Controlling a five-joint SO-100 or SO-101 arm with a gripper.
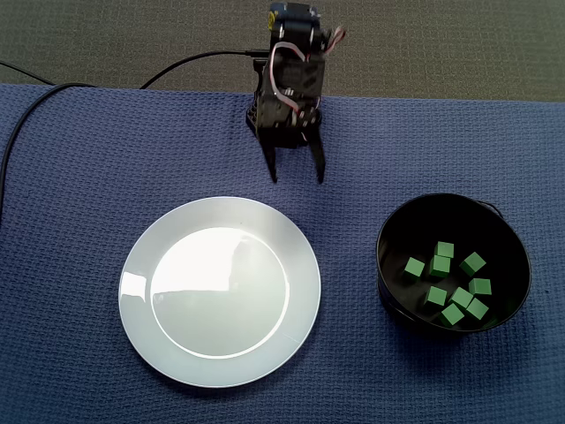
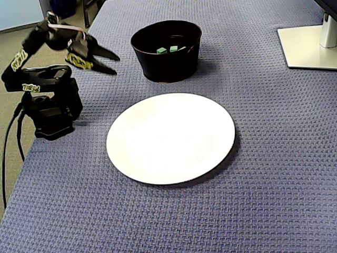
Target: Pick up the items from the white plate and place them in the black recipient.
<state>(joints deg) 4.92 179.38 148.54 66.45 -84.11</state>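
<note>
Claw (image 1: 297,180) wide apart near white plate (image 1: 221,291); green cubes (image 1: 439,265) inside black bowl (image 1: 415,221).

Blue cloth (image 1: 71,177) under plate (image 1: 134,296) and bowl (image 1: 413,226)

A blue-violet cloth with a fine waffle weave (image 2: 263,158) covers the bench; the glossy white round plate (image 1: 221,291) shows pale grey reflections, and the round black bowl (image 2: 166,63) holds small bright green cubes (image 1: 440,265). The black robot arm (image 2: 50,108) bears yellow lettering and a loop of pale pinkish wires, and its fingers (image 1: 269,163) are plain black. A thin black cable (image 1: 194,60) crosses grey-olive speckled carpet (image 1: 441,44), and the flat stand base (image 2: 308,47) is off-white.
</note>
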